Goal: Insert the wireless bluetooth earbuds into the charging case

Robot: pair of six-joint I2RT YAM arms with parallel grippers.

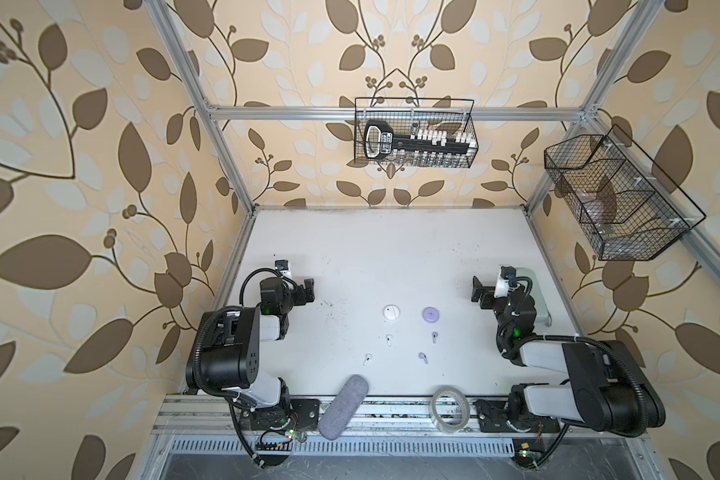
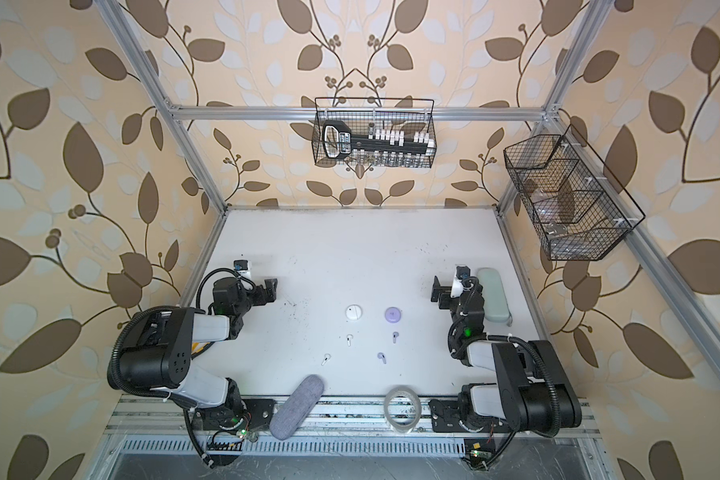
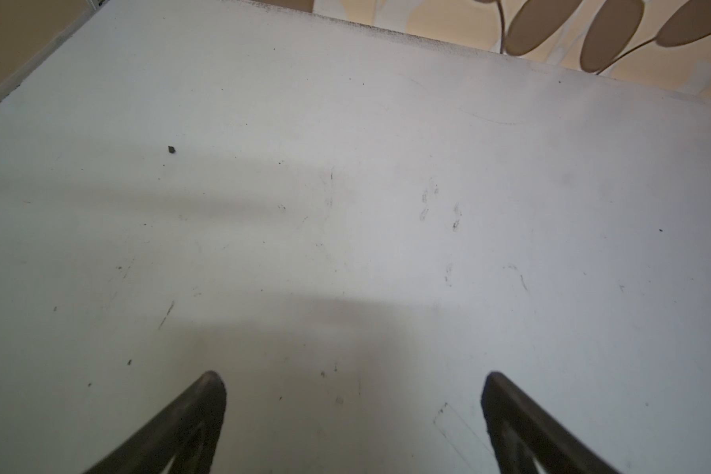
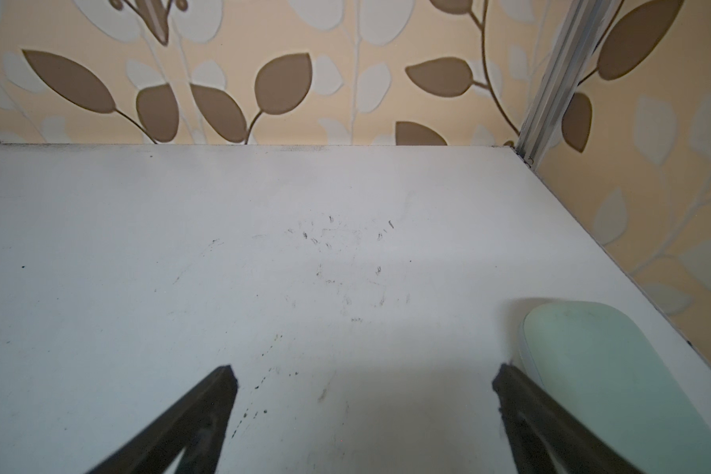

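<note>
Two round charging cases lie mid-table in both top views, a white one and a lilac one. Nearer the front lie the wireless bluetooth earbuds: two white and two lilac. My left gripper hangs open well left of them, and my right gripper hangs open well to their right. Both wrist views show only bare table between the spread fingers of the left gripper and the right gripper; no case or earbud shows there.
A mint-green oblong case lies beside my right gripper at the table's right edge. A grey fabric pouch and a clear tape roll sit on the front rail. Wire baskets hang on the back and right frame.
</note>
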